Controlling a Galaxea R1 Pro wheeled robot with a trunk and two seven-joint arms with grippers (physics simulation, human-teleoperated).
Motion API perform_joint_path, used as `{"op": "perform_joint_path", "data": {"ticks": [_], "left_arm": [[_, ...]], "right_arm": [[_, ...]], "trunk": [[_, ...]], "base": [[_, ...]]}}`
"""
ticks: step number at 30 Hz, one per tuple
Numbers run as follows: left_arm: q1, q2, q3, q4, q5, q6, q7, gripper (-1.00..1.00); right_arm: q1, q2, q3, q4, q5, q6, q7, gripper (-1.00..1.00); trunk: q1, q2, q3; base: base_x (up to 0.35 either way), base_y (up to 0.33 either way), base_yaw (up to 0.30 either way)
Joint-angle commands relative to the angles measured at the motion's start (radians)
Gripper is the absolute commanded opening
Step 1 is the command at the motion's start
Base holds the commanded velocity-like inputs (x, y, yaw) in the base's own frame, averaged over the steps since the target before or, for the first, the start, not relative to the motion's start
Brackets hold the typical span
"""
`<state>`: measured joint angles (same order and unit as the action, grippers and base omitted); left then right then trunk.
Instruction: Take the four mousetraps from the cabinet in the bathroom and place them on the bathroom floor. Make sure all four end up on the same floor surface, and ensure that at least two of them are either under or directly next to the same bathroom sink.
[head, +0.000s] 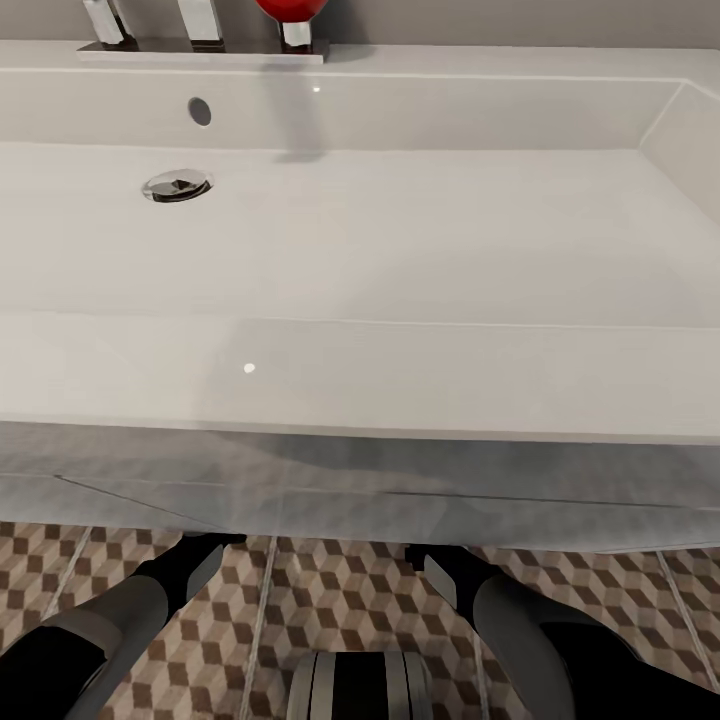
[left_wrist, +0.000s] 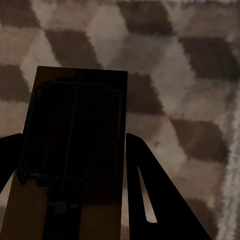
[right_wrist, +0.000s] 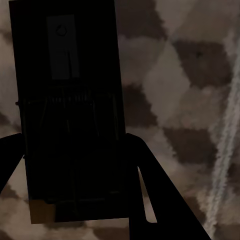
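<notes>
Left gripper (left_wrist: 75, 165) clamped on mousetrap (left_wrist: 75, 140); right gripper (right_wrist: 75, 170) clamped on second mousetrap (right_wrist: 67, 110); both above tiled floor (left_wrist: 190, 75), arms reaching beneath sink (head: 360, 380).

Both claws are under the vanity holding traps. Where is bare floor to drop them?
Bare cube-pattern floor lies between the two arms, in front of the vanity. Past each mousetrap, both wrist views show bare tile. Crowding: robot's base.

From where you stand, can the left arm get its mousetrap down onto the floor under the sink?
Probably yes. The left gripper holds a mousetrap over bare floor, and that arm already reaches in beneath the sink with nothing visible in its way.
</notes>
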<state>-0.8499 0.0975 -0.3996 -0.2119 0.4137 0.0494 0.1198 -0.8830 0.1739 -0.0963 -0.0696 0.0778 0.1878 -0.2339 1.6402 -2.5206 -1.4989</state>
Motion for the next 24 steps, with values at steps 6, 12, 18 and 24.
{"op": "perform_joint_path", "data": {"ticks": [6,12,18,24], "left_arm": [[0.000,0.001,-0.008,-0.003,0.005,0.006,0.005,-1.00],[0.000,0.001,-0.008,-0.003,0.005,0.006,0.005,-1.00],[0.000,0.001,-0.008,-0.003,0.005,0.006,0.005,-1.00],[0.000,0.001,-0.008,-0.003,0.005,0.006,0.005,-1.00]], "right_arm": [[-0.045,0.001,-0.008,-0.003,0.005,0.005,-0.004,-1.00],[-0.045,0.001,-0.008,-0.003,0.005,0.005,-0.004,-1.00],[-0.045,0.001,-0.008,-0.003,0.005,0.005,-0.003,-1.00],[-0.045,0.001,-0.008,-0.003,0.005,0.005,-0.004,-1.00]], "trunk": [[0.001,-0.001,-0.008],[0.001,-0.001,-0.008],[0.001,-0.001,-0.008],[0.001,-0.001,-0.008]], "base": [[0.000,0.000,0.000],[0.000,0.000,0.000],[0.000,0.000,0.000],[0.000,0.000,0.000]]}}
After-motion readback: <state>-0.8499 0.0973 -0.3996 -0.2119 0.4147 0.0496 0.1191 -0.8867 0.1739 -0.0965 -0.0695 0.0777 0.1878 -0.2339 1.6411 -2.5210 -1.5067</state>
